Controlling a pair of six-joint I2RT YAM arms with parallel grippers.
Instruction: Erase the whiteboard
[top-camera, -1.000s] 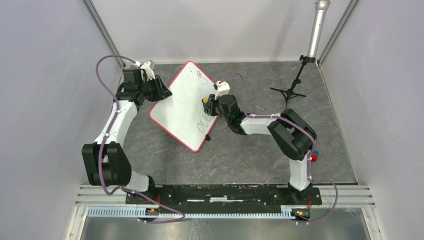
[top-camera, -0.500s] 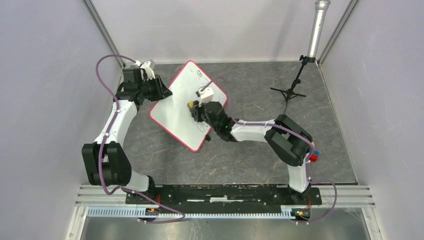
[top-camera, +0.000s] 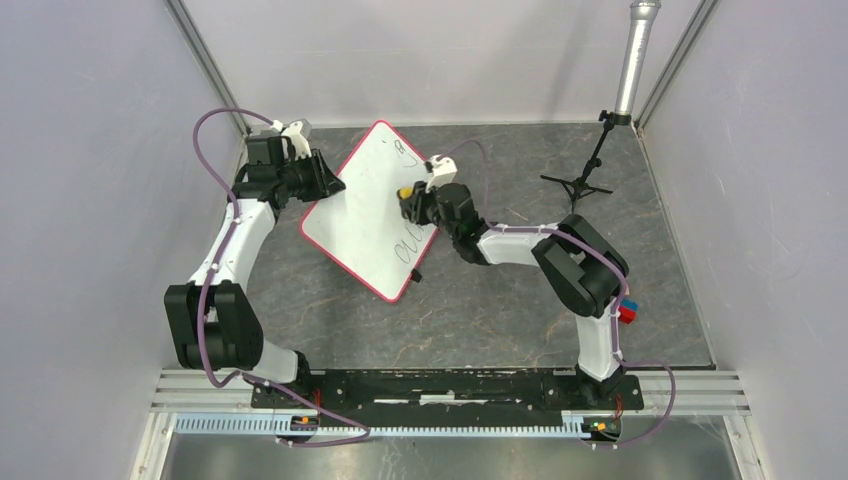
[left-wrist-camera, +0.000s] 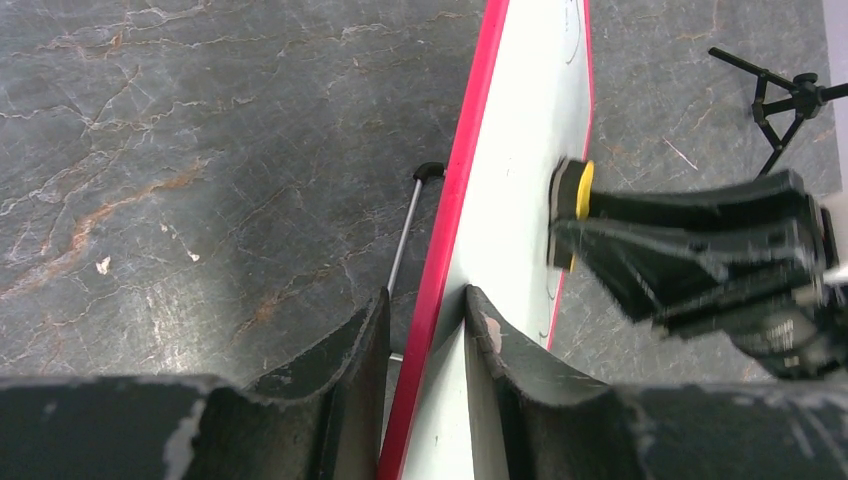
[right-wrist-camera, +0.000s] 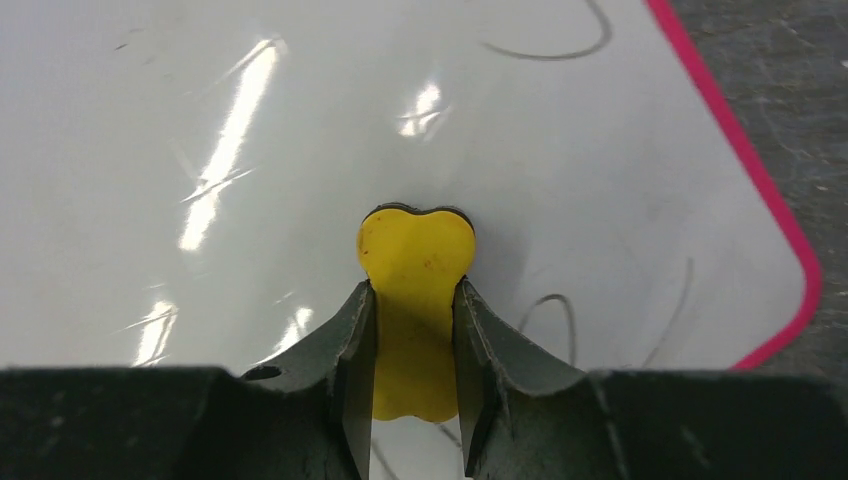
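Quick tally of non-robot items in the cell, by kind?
whiteboard: 1
yellow eraser: 1
black tripod stand: 1
red and blue block item: 1
Total: 4

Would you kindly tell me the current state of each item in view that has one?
Large white rectangular whiteboard with red rim: held tilted up, dark writing not yet fully erased.
Small yellow eraser: gripped, its pad against the board face.
Left hand: shut on the whiteboard's rim.
Right hand: shut on the eraser.
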